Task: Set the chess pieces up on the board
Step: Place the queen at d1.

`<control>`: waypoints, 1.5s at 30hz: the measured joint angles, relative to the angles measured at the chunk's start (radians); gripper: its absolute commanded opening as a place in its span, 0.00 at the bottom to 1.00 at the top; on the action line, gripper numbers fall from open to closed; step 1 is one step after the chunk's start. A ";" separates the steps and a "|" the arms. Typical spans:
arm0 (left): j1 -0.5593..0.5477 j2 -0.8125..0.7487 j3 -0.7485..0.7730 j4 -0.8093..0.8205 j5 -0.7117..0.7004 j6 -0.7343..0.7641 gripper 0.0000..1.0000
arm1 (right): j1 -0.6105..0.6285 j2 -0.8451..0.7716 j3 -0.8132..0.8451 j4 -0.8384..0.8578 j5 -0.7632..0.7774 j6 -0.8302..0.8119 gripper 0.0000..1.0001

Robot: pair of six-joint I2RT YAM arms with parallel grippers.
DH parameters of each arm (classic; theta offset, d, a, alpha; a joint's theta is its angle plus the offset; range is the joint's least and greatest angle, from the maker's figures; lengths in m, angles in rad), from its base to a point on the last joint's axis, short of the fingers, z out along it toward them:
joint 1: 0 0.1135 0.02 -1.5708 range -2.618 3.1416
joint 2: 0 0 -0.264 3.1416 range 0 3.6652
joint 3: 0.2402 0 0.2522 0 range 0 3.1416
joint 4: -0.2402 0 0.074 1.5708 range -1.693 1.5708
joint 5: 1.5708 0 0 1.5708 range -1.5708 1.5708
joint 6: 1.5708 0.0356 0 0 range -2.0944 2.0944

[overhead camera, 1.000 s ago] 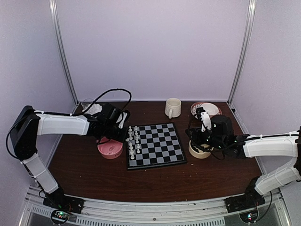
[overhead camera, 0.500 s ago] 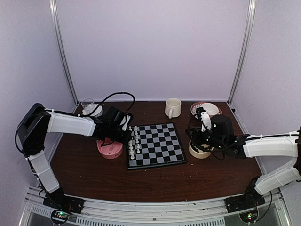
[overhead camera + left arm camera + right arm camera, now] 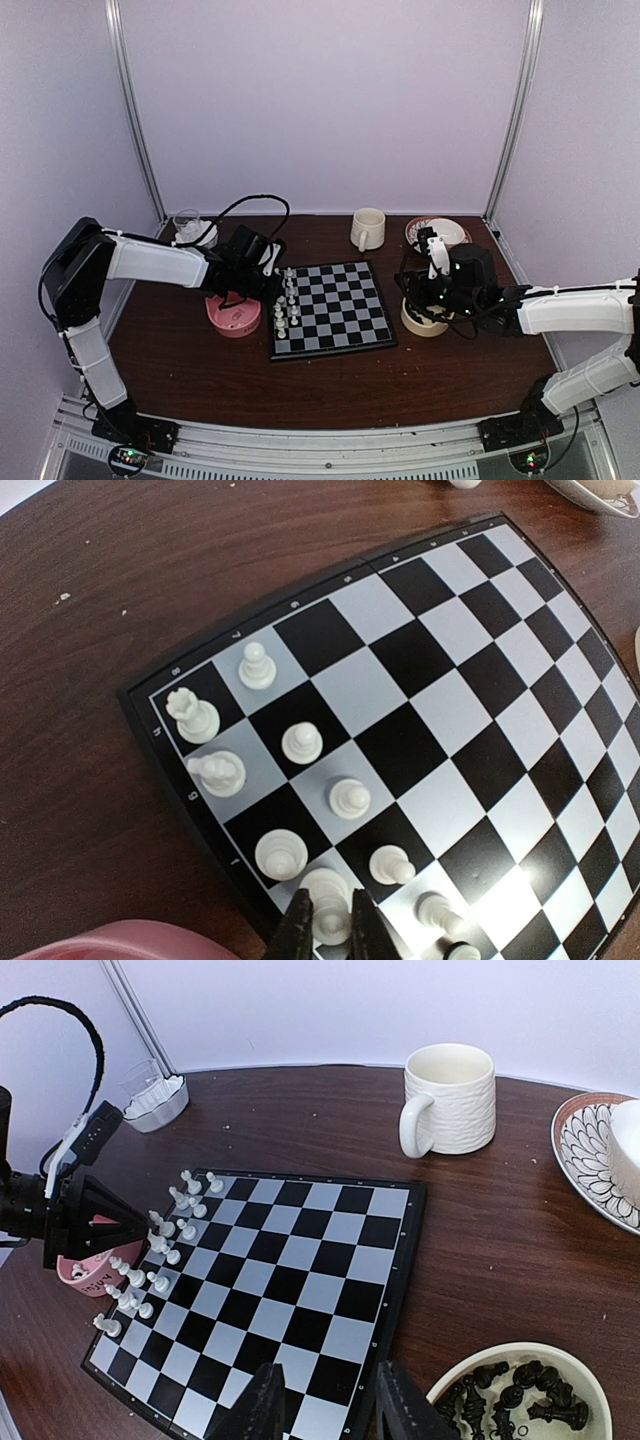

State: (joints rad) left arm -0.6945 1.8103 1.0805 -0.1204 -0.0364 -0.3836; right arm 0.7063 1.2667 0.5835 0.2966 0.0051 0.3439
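From above, the board (image 3: 335, 310) lies flat mid-table, a square turned a touch off the table's edges, so no side is the long one. The line that counts is the double file of white pieces (image 3: 285, 300), all upright, running near to far along its left edge. The left gripper (image 3: 272, 283) reaches in over that file from the left, above a pink bowl (image 3: 233, 316) just beside the rim. The right gripper (image 3: 418, 300) hangs over a cream bowl (image 3: 408, 324) just off the board's right side. A mug (image 3: 368, 229) and a patterned plate (image 3: 440, 233) stand behind the board, and a small white dish (image 3: 192, 232) sits far left. From up here neither pair of fingers can be read.

Down to the left wrist, and there it is: the two dark fingers (image 3: 300, 930) are pressed in on one white piece (image 3: 325, 885), standing upright in the file by the board's lettered rim. Its neighbours stand free on their own squares, crowding close on either side. The pink bowl's rim shows at the bottom left corner.

Over to the right wrist: its fingers (image 3: 262, 1405) are spread wide, with only board and bare table between them. Beside them the cream bowl is heaped with black pieces (image 3: 520, 1398), which the arm hides in the top view. This camera looks across the open squares to the left gripper at the white file.
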 measured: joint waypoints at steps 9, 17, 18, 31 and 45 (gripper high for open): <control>0.000 0.003 0.006 -0.004 0.000 0.000 0.13 | 0.000 0.000 0.000 0.000 0.000 0.000 0.34; 0.000 0.003 0.006 -0.014 0.000 0.000 0.14 | 0.000 0.000 0.000 0.000 0.000 0.000 0.34; 0.000 0.003 0.006 -0.016 0.000 0.000 0.15 | 0.000 0.000 0.000 0.000 0.000 0.000 0.34; 0.000 0.003 0.016 -0.039 0.004 0.000 0.25 | 0.000 0.000 0.000 0.000 0.000 0.000 0.34; 0.000 0.003 0.031 -0.068 0.004 0.001 0.26 | 0.000 0.000 0.000 0.000 0.000 0.000 0.34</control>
State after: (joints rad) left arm -0.6945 1.8137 1.1114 -0.1883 -0.0322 -0.3828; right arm 0.7063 1.2667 0.5835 0.2962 0.0048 0.3443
